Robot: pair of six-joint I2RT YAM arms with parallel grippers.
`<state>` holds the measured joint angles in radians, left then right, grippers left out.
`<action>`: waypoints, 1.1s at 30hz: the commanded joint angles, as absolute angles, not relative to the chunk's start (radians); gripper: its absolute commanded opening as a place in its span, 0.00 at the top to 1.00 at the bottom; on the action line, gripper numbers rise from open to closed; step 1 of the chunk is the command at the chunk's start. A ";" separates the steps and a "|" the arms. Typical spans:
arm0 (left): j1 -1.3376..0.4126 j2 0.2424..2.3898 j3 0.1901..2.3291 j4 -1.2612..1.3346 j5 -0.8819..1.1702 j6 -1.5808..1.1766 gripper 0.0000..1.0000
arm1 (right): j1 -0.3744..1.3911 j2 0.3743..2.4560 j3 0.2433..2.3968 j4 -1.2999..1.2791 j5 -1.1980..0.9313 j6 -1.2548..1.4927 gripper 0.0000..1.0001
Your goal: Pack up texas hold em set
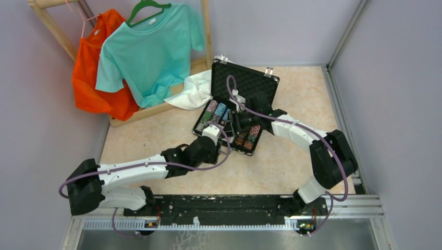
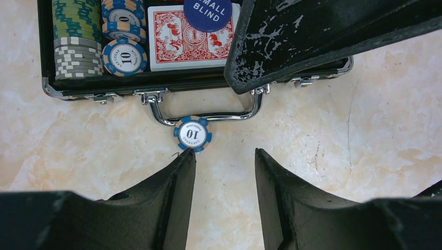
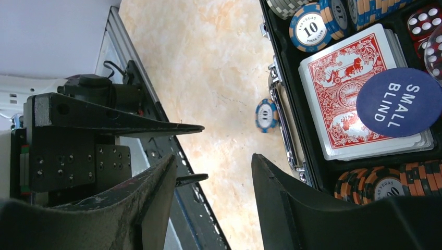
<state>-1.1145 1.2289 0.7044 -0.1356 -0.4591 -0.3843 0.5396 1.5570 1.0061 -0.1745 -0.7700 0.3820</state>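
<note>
Button (image 3: 398, 102) atop red deck (image 3: 344, 99), stray chip (image 3: 266, 115)

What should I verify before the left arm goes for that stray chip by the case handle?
1. The stray chip lies on the table, outside the case: ok.
2. The left pincer is open and empty: ok.
3. Chip centred between its fingers: not ok, it sits ahead of one finger.
4. Chip free of the handle: cannot tell, their edges overlap.
5. The right pincer is open and empty: ok.
6. The lid is up: ok.
</note>
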 commanded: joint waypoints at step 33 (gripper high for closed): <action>-0.935 1.493 0.840 -0.352 -0.225 -0.406 0.20 | 0.372 1.203 0.867 -0.265 -0.363 0.385 0.46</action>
<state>-0.9276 1.4448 0.7948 -0.3405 -0.2703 -0.4370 0.4065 1.2575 0.8730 -0.2588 -0.3588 0.4030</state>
